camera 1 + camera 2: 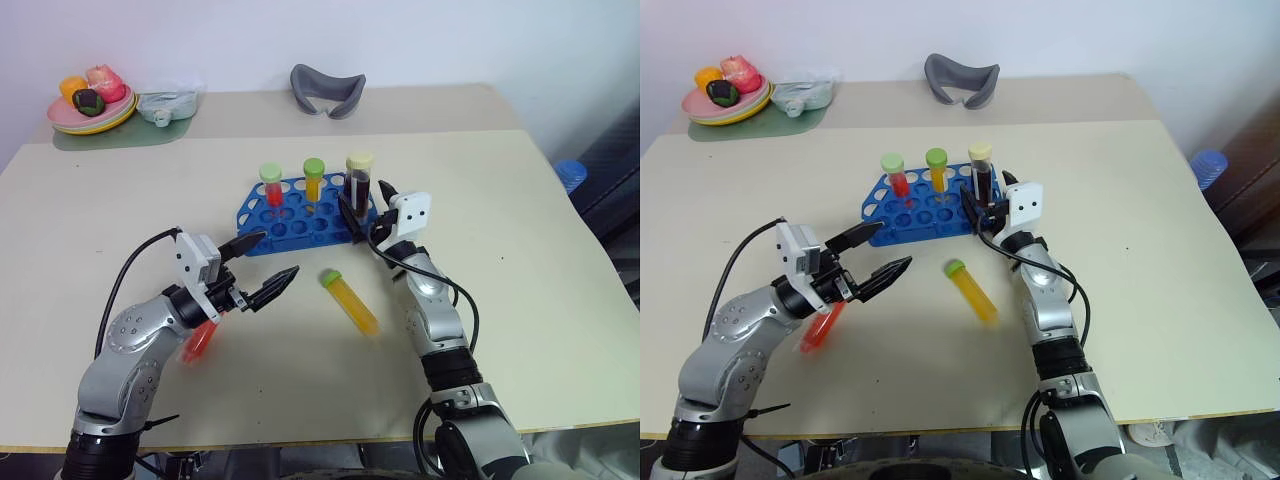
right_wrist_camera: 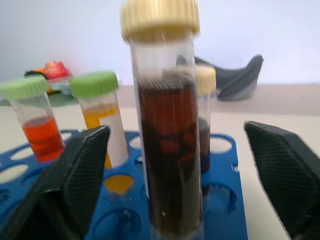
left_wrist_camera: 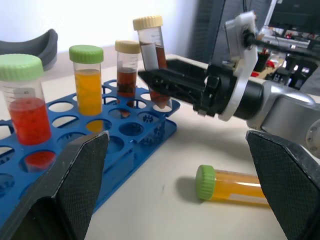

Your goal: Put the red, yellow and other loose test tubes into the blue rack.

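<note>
Beige table, white wall behind. Dark tube point(image 1: 358, 182) stands in the corner of the blue rack point(image 1: 300, 214), leaning a touch, and the right end effector point(image 1: 364, 214) has its fingers spread either side of it, no grip. I'd back straight off so a finger doesn't knock it. Left end effector point(image 1: 262, 268) is wide open, empty. Yellow tube point(image 1: 350, 301) lies loose near the rack; red tube point(image 1: 200, 338) lies loose beside the left arm, with only its upper end hidden.
</note>
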Controlling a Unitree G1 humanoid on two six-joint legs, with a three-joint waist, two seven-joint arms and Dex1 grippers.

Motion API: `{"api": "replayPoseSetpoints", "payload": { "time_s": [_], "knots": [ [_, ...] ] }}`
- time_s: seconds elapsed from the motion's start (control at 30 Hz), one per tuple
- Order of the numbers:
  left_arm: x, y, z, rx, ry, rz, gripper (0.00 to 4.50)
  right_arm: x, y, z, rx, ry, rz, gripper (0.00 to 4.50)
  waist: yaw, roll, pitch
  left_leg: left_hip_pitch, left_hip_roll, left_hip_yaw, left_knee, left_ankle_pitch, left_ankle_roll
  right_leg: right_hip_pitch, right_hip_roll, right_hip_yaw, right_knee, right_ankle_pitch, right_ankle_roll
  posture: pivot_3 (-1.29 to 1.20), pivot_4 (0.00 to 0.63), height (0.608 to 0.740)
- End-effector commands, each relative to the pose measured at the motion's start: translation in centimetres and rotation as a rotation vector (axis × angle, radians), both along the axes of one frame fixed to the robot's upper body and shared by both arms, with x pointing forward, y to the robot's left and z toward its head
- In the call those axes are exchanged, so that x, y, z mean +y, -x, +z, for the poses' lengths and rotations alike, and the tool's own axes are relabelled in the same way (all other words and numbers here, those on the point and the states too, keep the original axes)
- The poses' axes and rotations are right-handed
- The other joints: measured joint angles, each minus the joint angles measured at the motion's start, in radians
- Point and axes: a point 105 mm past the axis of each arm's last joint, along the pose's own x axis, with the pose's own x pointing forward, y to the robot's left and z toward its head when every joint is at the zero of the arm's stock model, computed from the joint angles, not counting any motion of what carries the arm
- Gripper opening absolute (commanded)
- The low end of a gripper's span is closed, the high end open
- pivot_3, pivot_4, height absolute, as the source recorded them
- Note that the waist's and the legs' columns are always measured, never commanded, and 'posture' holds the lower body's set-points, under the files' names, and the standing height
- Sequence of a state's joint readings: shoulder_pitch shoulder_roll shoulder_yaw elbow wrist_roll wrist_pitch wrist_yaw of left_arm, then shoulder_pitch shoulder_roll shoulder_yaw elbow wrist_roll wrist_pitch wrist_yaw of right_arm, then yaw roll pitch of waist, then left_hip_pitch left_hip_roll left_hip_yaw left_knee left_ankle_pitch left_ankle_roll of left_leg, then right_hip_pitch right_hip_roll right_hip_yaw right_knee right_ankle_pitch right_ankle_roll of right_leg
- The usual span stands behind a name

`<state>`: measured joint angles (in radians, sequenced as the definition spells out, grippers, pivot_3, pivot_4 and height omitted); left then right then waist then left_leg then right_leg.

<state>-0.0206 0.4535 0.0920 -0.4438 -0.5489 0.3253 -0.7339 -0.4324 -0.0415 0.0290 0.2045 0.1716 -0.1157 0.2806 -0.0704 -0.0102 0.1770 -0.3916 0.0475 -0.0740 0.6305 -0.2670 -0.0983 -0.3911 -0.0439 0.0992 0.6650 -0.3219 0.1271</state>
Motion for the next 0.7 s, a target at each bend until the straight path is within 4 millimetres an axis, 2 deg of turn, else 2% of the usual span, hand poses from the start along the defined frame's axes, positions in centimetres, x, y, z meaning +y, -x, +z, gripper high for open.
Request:
{"api": "replayPoseSetpoints", "payload": {
  "time_s": [0.03,0.23,0.43,0.7],
  "knots": [
    [-0.6,0.4,1.0,-0.041,0.001,-0.024,4.50,-0.5,0.3,1.1,-0.039,-0.016,-0.011,4.45,0.000,0.000,0.000,0.000,0.000,0.000,0.000,0.000,0.000,0.000,0.000,0.000,0.000,0.000,0.000,0.00,0.150,0.740],
    [-0.8,0.3,1.1,-0.041,0.003,-0.030,4.50,-0.4,0.1,1.4,-0.012,-0.017,0.000,4.45,0.000,0.000,0.000,0.000,0.000,0.000,0.000,0.000,0.000,0.000,0.000,0.000,0.000,0.000,0.000,0.00,0.150,0.740],
    [-0.7,0.4,1.4,-0.042,-0.003,-0.023,4.50,-0.7,0.0,1.5,0.141,0.060,0.014,4.45,0.002,0.000,0.000,0.000,0.000,0.000,0.000,0.000,0.000,0.000,0.000,0.000,0.000,0.000,0.000,0.00,0.150,0.740],
    [-0.7,0.6,1.0,-0.034,-0.004,-0.027,4.50,-0.9,0.5,2.7,0.282,0.151,0.072,4.45,0.001,0.000,0.000,0.000,0.000,0.000,0.000,0.000,0.000,0.000,0.000,0.000,0.000,0.000,0.000,0.00,0.150,0.740]
  ]
}}
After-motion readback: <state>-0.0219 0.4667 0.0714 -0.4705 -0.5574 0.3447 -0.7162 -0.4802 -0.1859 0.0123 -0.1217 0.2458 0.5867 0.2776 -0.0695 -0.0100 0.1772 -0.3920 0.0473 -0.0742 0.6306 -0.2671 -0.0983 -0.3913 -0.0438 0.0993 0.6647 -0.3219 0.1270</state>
